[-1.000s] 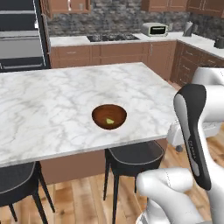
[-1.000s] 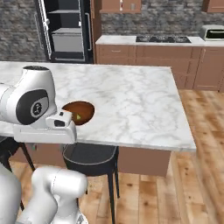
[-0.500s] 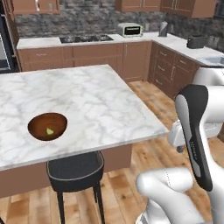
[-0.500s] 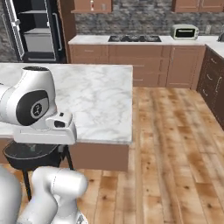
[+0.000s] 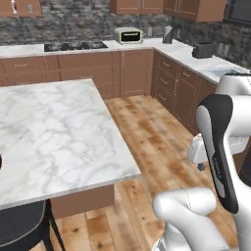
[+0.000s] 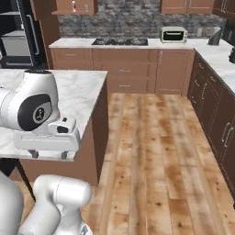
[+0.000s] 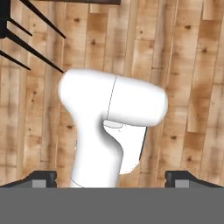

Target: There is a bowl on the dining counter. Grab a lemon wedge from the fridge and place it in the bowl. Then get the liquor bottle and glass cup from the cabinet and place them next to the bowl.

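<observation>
While unreadable, small white lettering on dark forearm (image 5: 219,166).

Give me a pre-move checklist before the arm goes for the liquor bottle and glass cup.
1. End effector empty: ok, the fingertips stand wide apart over the wooden floor with nothing between them.
2. Dining counter has free space: ok on the near marble end.
3. Bowl located: cannot tell.
4. Liquor bottle and glass cup located: cannot tell; small items sit on the wall cabinet's shelf, too small to identify.
5. Path toward the back wall: ok, open floor runs past the island.
6. Stool clear of the base: cannot tell.
</observation>
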Robot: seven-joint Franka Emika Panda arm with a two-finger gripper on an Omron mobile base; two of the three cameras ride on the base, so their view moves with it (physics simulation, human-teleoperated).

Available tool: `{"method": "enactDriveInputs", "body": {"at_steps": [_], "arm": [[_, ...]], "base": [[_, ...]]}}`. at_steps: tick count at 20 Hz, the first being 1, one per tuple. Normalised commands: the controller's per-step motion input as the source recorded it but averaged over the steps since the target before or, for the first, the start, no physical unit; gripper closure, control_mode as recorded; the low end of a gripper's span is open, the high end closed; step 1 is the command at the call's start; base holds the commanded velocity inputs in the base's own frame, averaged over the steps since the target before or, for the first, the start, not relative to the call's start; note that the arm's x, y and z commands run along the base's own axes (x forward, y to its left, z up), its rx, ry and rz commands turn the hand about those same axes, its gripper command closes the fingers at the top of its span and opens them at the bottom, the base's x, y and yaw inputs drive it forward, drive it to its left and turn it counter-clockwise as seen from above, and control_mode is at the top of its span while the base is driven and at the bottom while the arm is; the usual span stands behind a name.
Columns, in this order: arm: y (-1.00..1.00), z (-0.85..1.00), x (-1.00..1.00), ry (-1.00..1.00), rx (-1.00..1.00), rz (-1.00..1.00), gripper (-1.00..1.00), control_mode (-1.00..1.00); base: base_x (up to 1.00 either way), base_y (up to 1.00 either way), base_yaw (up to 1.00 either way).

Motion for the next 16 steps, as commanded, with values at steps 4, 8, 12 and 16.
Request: {"method": "enactDriveInputs", "body": {"at_steps": [4,8,12,16], "arm": [[0.0,0.0,0.0,0.0,0.0,0.0,-1.0,1.0],[0.0,0.0,0.0,0.0,0.0,0.0,-1.0,1.0],[0.0,0.0,0.0,0.0,0.0,0.0,-1.0,1.0],[0.0,0.0,0.0,0.0,0.0,0.0,-1.0,1.0]], "base": [[0.36,-1.0,0.0],[0.52,-1.0,0.0],[0.92,-0.8,0.03],[1.0,-0.25,0.05]]}}
